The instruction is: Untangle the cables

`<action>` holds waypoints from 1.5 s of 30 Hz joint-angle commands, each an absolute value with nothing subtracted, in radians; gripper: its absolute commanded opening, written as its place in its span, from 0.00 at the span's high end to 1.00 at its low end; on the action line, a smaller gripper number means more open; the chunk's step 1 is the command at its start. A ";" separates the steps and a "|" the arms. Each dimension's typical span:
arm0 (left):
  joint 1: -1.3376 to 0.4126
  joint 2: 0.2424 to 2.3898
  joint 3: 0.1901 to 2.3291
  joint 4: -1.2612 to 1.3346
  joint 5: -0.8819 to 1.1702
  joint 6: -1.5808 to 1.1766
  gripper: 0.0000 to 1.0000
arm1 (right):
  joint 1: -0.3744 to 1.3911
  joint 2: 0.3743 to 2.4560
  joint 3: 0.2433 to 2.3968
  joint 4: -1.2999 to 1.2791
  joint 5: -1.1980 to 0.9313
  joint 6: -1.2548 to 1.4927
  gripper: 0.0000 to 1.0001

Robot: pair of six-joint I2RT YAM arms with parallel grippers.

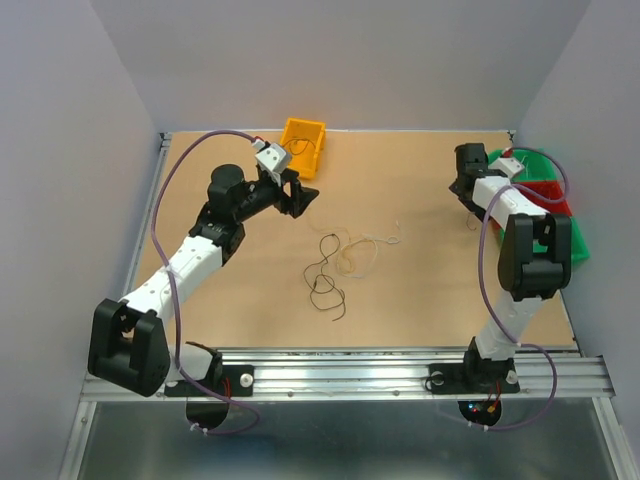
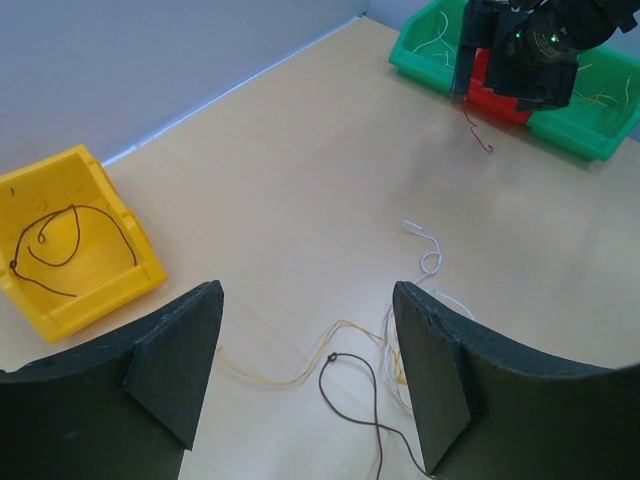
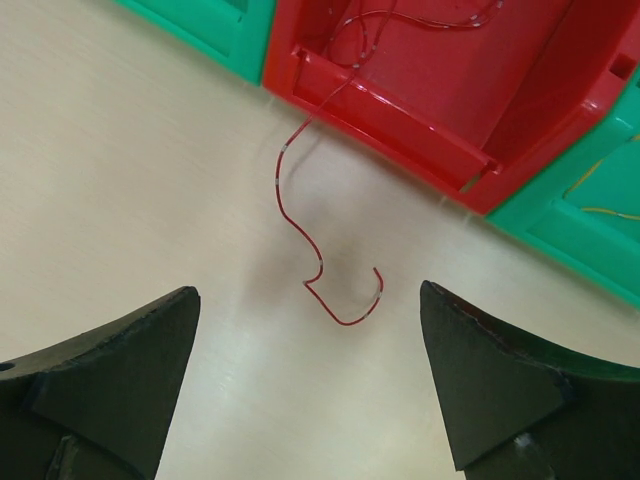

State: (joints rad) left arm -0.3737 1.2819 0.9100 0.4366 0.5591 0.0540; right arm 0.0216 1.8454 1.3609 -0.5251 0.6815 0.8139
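Cables [image 1: 340, 262] lie tangled in the middle of the table [image 1: 420, 310], dark loops toward the near edge, whitish end farther right. Your left gripper [image 2: 305, 380], wide and empty, points at them and is nearer. Your right gripper [image 3: 310, 390], also wide and empty, hangs by the red bin [image 3: 400, 125].

No text, label, brand, number or sign could be read in any of the three views.
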 commanded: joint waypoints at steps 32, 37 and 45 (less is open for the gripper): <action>-0.377 1.293 0.943 0.446 0.538 0.055 0.21 | -0.170 1.865 1.385 -0.298 0.279 0.689 1.00; -0.379 1.304 0.951 0.445 0.522 0.052 0.21 | -0.261 1.876 1.423 -0.295 0.216 0.709 0.99; -0.377 1.350 0.988 0.420 0.509 0.040 0.21 | -0.383 1.919 1.486 -0.295 0.196 0.804 1.00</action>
